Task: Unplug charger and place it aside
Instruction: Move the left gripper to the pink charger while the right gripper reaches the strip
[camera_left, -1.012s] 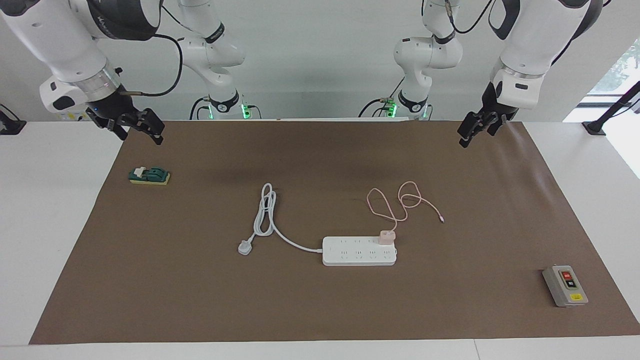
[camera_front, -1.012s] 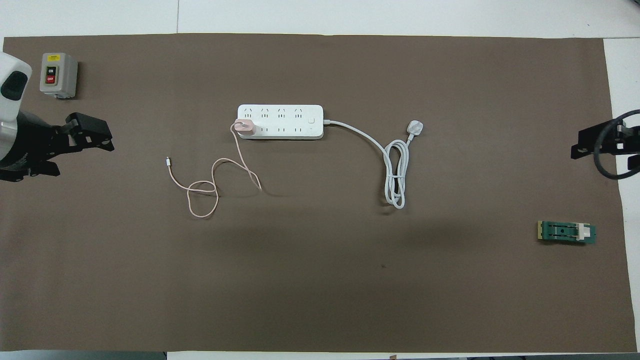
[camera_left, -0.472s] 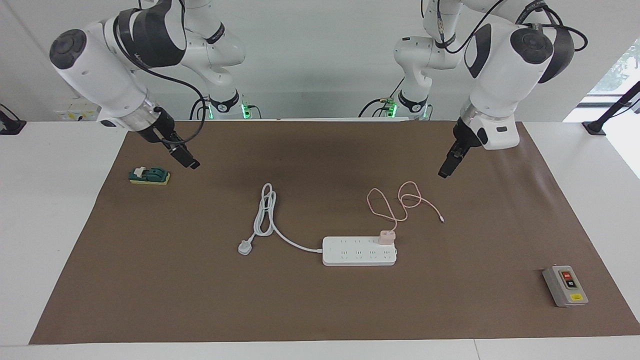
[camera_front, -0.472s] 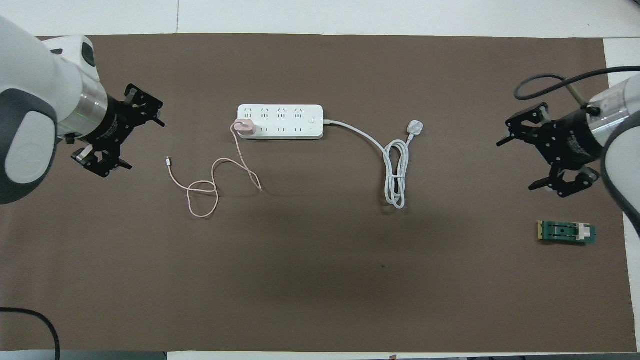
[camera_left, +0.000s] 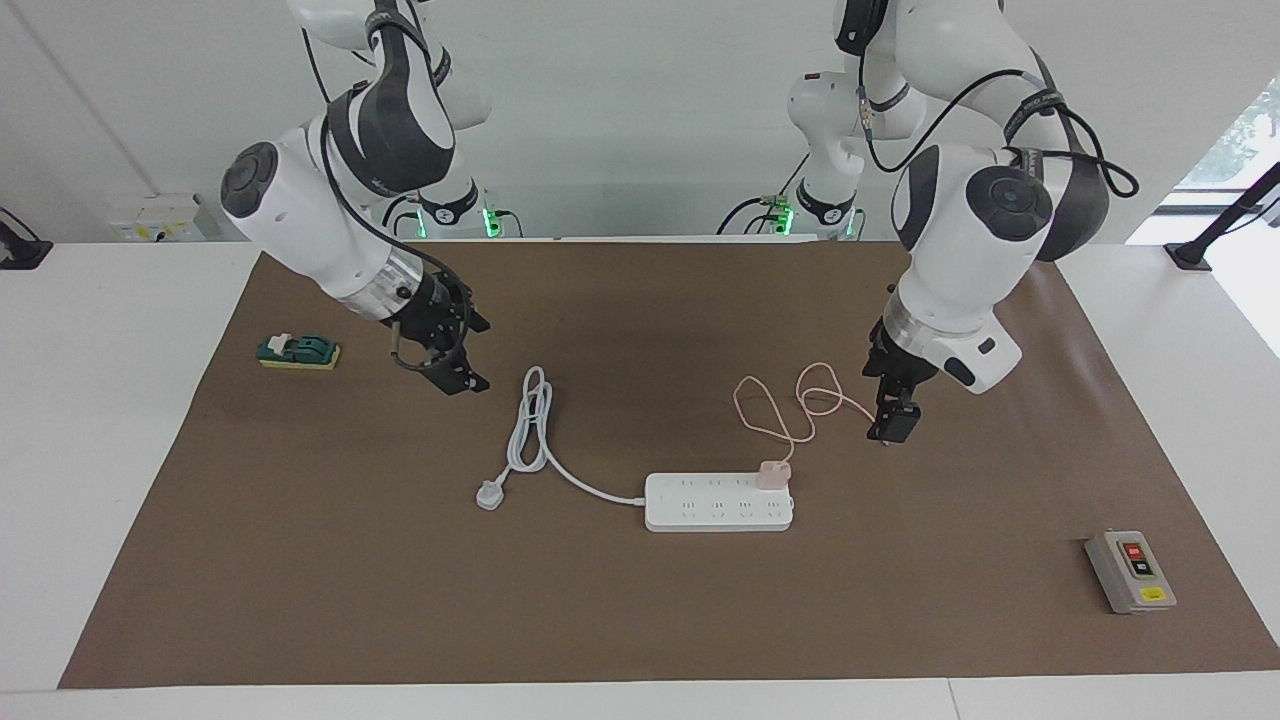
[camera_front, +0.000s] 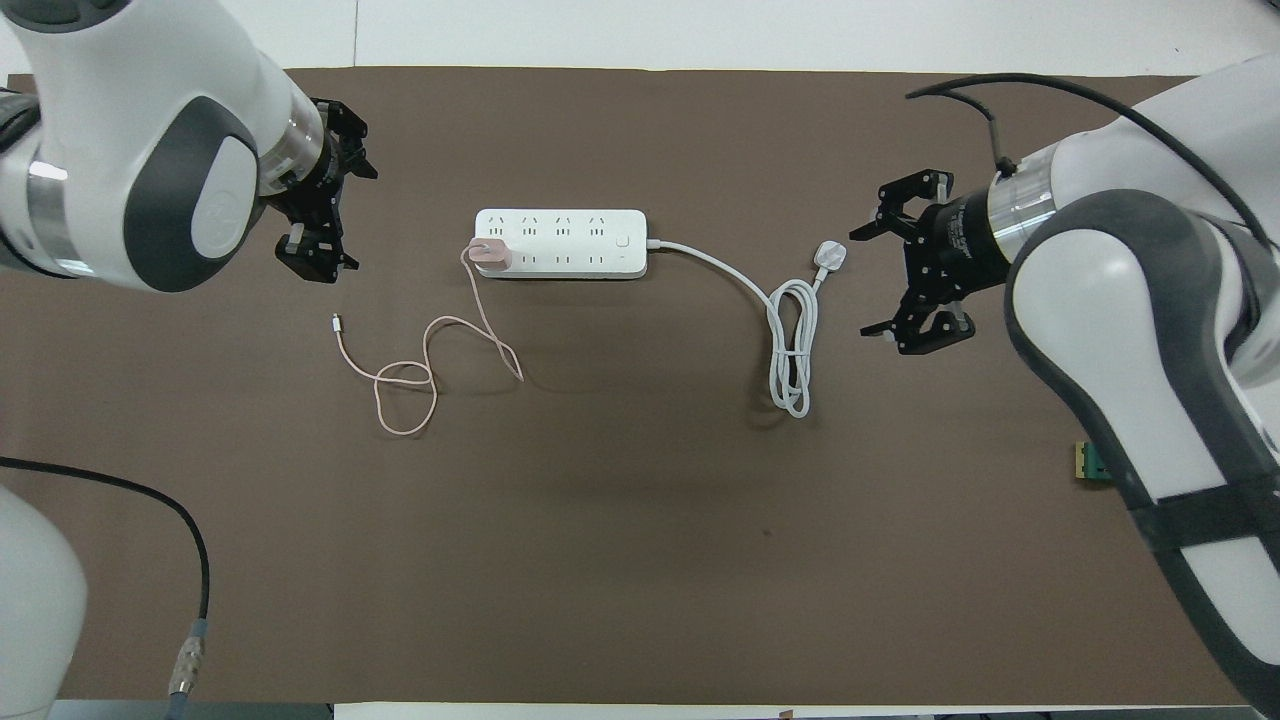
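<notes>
We see the right end effector hovering over the brown mat beside the coiled white cord, fingers spread wide, holding nothing. At mid-table the small pale-pink cube charger sits plugged into the long white power strip, at its end toward the left arm. The left end effector hangs open and empty over the charger's thin pink cable.

Facing cam: high, across the table, looking at the robots. Overhead cam: above the robots' end, steeply down. Both cover the whole brown mat, half a turn apart.
</notes>
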